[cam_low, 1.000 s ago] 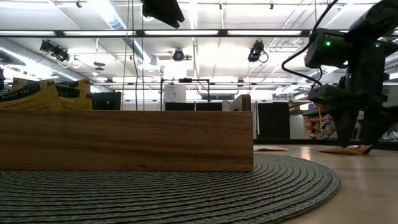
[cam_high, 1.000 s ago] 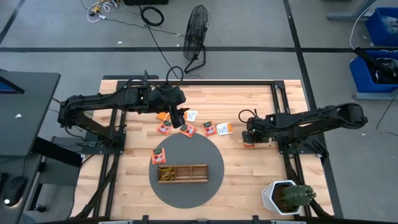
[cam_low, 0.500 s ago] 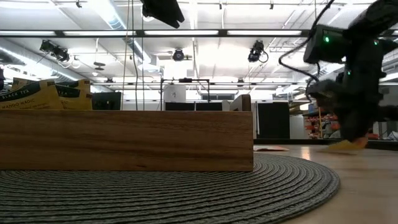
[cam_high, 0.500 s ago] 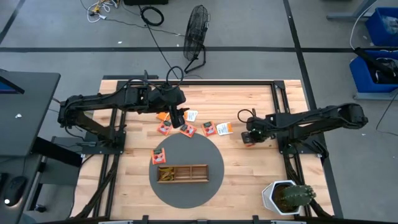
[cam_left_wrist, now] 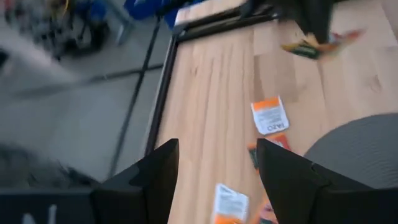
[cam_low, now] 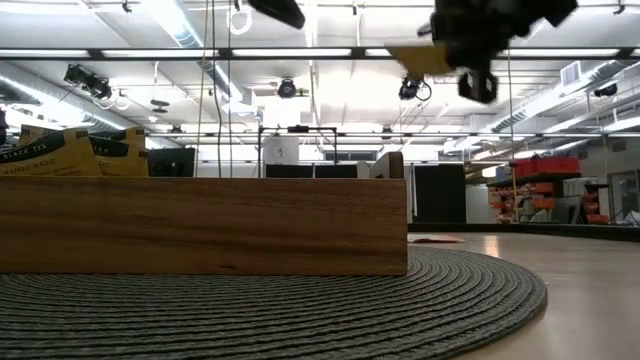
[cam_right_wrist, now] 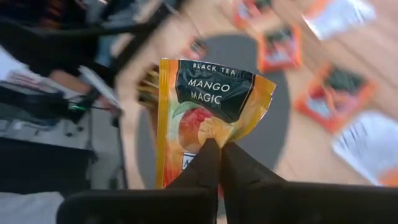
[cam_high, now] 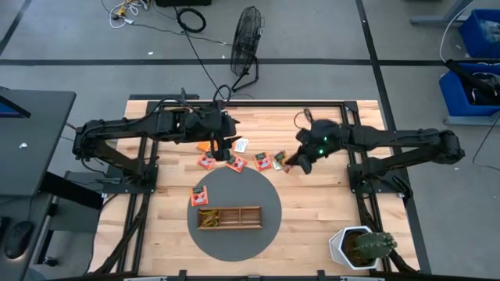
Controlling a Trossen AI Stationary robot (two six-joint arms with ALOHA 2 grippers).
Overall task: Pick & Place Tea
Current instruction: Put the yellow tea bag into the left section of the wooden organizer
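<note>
- Near the middle of the table, toward the back, the left gripper (cam_high: 219,145) hangs over the scattered sachets (cam_high: 234,161), its fingers (cam_left_wrist: 158,180) spread apart with nothing between them.
- Just below it lie the loose packets: a red one (cam_high: 206,161) on the wood, another red one (cam_high: 236,163) at the mat's edge, and a white one (cam_high: 241,145) beside the gripper.
- Nearer the front, the round grey mat (cam_high: 269,222) carries the wooden tray (cam_high: 230,218), with yellow sachets standing in its left compartment (cam_high: 206,218).
- In the low view the same tray (cam_low: 200,225) fills the foreground, and mango sachet tops (cam_low: 45,152) poke above its left end.
- Moving right, more packets, red (cam_high: 262,161) and orange-white (cam_high: 279,161), lie just beside the right arm.
- The right gripper (cam_high: 298,161) is up off the table, fingers (cam_right_wrist: 205,165) pinched tight on a yellow mango tea sachet (cam_right_wrist: 208,112), held by its lower edge.
- Seen from the low camera, that sachet (cam_low: 420,60) rides high in the air, above the tray's right end.
- Far right front corner: a potted cactus (cam_high: 361,246).
</note>
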